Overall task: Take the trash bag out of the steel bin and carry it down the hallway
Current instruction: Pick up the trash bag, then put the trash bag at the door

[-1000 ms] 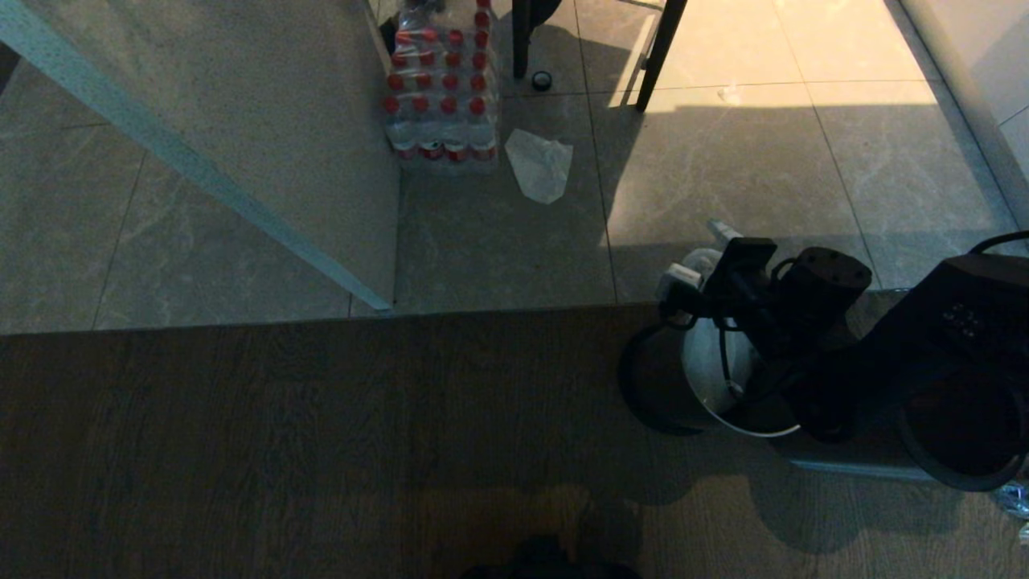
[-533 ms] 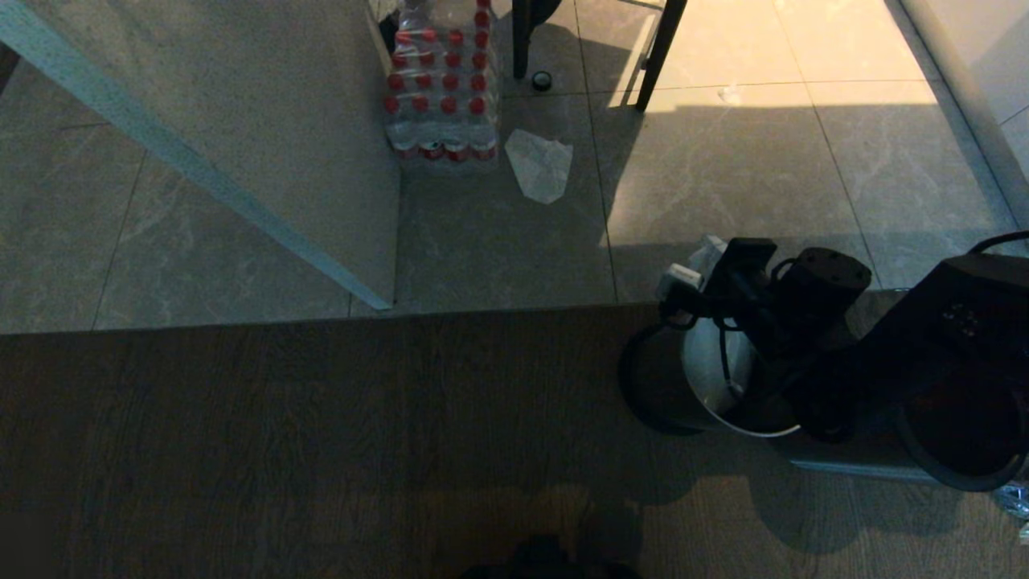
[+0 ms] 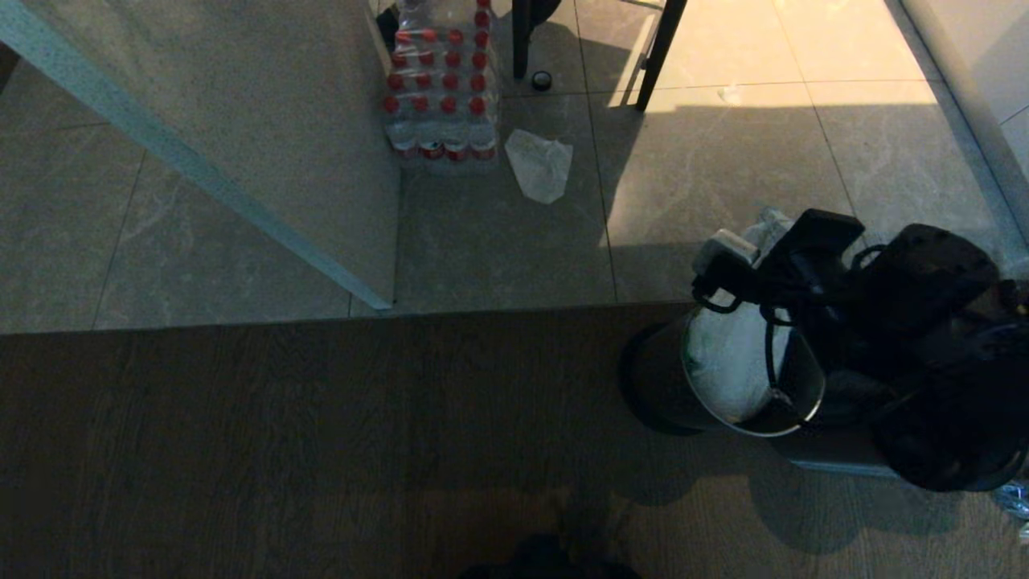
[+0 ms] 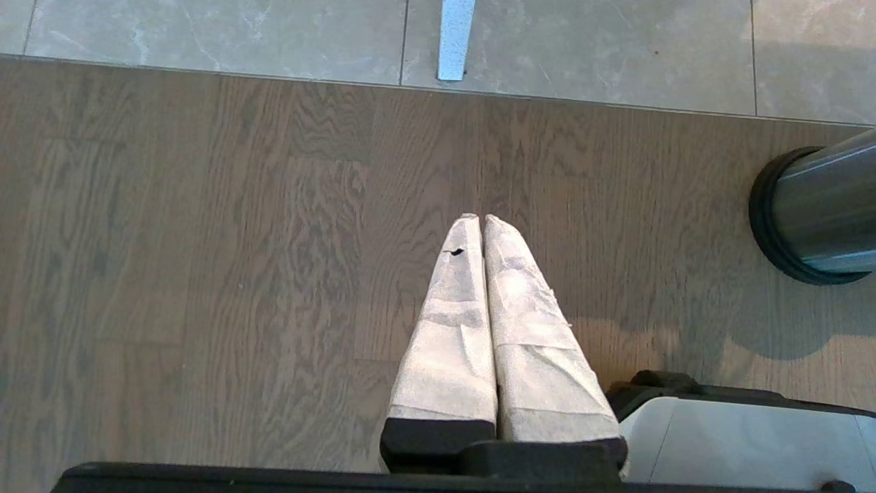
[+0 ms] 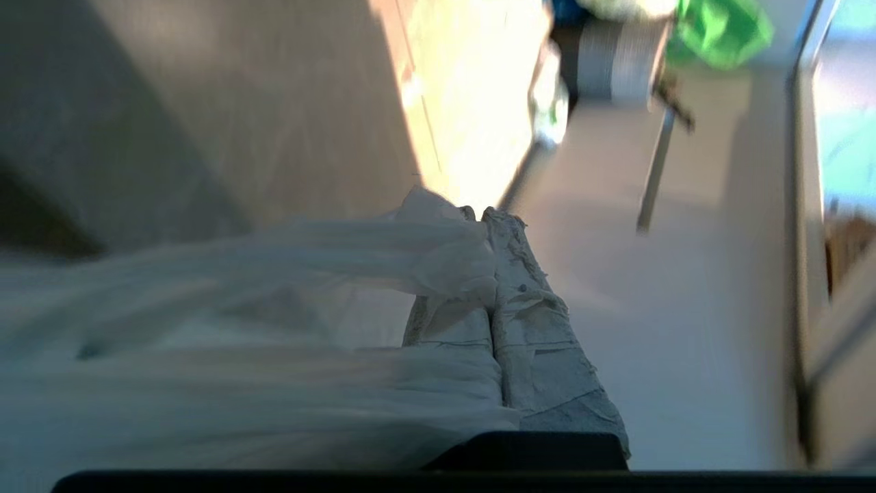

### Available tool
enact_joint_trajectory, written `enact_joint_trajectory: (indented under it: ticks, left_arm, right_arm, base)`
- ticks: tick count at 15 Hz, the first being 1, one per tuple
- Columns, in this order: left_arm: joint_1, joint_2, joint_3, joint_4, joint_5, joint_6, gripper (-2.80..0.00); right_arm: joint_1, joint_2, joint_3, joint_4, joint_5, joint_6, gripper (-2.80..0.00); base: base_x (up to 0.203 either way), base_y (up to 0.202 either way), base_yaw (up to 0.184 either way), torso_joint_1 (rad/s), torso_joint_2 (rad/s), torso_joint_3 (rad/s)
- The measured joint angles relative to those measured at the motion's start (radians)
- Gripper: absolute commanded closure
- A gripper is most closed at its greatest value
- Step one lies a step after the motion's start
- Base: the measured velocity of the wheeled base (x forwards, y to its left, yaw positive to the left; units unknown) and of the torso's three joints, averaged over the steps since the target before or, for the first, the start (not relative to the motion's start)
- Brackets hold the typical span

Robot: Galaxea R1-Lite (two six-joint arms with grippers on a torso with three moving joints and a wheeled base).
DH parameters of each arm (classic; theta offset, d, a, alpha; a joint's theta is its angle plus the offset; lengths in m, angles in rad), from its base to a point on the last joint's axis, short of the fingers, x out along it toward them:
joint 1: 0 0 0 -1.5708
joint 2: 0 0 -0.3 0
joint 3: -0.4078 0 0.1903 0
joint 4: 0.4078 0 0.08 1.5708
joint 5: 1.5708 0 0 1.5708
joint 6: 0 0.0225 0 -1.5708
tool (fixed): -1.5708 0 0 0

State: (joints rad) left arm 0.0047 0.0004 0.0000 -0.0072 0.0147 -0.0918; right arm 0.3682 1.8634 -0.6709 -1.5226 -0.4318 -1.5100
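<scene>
- The right gripper (image 5: 482,222) is pinching the trash bag (image 3: 727,354) at its top, fingers pressed together on the thin plastic.
- The bag is hanging stretched from that grip, its lower part seemingly inside the steel bin (image 3: 683,386), though the dim light is making that hard to judge.
- The bin is standing on wood flooring by the tile edge.
- The left gripper (image 4: 482,222) is hovering over the wood floor, fingers together, holding nothing.

My right fingers (image 5: 503,287), now clamped on the bag (image 3: 727,358), lift higher, drawing it up out of the bin (image 3: 671,386).
</scene>
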Motion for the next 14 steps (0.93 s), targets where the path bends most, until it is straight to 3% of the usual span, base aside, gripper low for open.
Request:
enact_joint_trajectory:
  ticks: [3, 6, 10, 14]
  left_arm:
    - [0.0, 0.0, 0.0, 0.0, 0.0, 0.0, 0.0]
    - [0.0, 0.0, 0.0, 0.0, 0.0, 0.0, 0.0]
    - [0.0, 0.0, 0.0, 0.0, 0.0, 0.0, 0.0]
    - [0.0, 0.0, 0.0, 0.0, 0.0, 0.0, 0.0]
  right_arm:
    - [0.054, -0.156, 0.19, 0.001, -0.116, 0.013, 0.0]
    - [0.088, -0.328, 0.278, 0.0, -0.182, -0.008, 0.0]
    - [0.126, -0.515, 0.251, 0.002, -0.231, -0.099, 0.0]
    - [0.252, -0.659, 0.146, 0.062, -0.369, -0.248, 0.0]
  base:
    - [0.0, 0.0, 0.0, 0.0, 0.0, 0.0]
    - [0.0, 0.0, 0.0, 0.0, 0.0, 0.0]
    - [0.0, 0.0, 0.0, 0.0, 0.0, 0.0]
    - [0.0, 0.0, 0.0, 0.0, 0.0, 0.0]
